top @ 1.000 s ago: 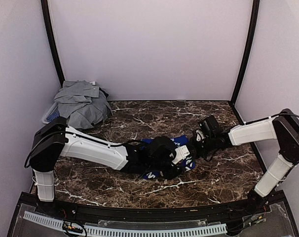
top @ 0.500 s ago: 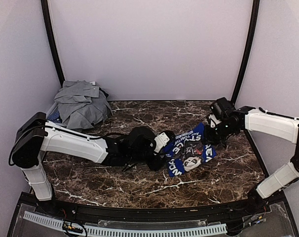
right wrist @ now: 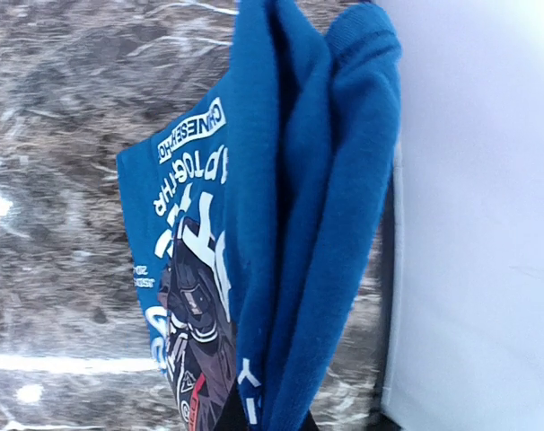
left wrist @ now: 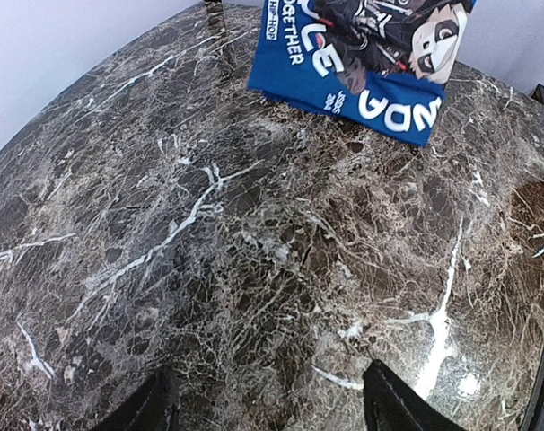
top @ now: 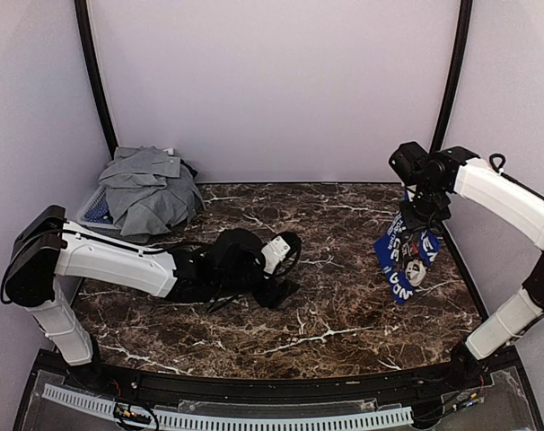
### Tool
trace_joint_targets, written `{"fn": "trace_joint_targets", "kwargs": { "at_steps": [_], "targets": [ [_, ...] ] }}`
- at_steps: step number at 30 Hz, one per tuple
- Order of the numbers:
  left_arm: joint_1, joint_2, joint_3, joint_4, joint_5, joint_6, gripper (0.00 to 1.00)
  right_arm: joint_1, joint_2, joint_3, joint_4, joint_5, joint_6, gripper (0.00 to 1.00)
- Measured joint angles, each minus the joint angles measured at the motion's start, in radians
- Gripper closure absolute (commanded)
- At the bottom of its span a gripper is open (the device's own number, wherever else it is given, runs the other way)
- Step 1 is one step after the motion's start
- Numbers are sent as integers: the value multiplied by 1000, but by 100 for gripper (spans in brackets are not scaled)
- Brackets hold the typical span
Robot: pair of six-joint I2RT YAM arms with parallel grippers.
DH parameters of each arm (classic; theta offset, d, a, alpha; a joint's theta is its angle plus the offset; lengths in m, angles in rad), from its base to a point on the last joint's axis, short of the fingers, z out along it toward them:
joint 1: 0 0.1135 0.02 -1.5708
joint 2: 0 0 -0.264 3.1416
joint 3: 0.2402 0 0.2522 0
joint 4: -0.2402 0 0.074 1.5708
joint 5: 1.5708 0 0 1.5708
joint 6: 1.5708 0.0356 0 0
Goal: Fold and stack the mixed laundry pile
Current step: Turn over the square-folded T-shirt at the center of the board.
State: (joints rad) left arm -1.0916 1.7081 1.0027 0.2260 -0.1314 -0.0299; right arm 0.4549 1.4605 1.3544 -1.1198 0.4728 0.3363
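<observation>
The right gripper (top: 423, 208), jaws clamped on the blue T-shirt (top: 405, 260), is dangling it above the table (top: 344, 310); the left gripper (left wrist: 267, 384), jaws apart, is empty, well to the left of the shirt.

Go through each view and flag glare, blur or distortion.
Top external: evenly lit and sharp, soft shadow under the left arm on the marble table. Left wrist: wide-angle lens bows the table's edge, and white glare spots sit at lower right. Right wrist: the blue T-shirt fills the frame close up; the marble behind is blurred, with glare patches at left.
</observation>
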Motion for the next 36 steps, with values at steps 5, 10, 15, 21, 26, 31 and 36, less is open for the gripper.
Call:
{"fn": "trace_joint_targets", "kwargs": {
  "at_steps": [5,10,15,21,26,31,36],
  "targets": [
    [9,-25,-29,13,5,-12,31,-5,61,114,-130,157,-26,100],
    [23,-26,-38,19,11,-14,31,35,177,150,-209,248,3,100],
    [43,-51,-58,13,11,-29,31,189,421,223,-234,250,74,100],
    [69,-172,-100,-18,-3,-58,30,370,723,460,-229,179,129,100],
    [87,-308,-155,-42,-15,-85,30,449,872,682,-207,96,150,94],
    [96,-427,-209,-88,-26,-114,30,462,909,742,-145,-37,163,51],
    [104,-519,-227,-133,-34,-151,27,460,872,714,-4,-192,139,21]
  ]
}}
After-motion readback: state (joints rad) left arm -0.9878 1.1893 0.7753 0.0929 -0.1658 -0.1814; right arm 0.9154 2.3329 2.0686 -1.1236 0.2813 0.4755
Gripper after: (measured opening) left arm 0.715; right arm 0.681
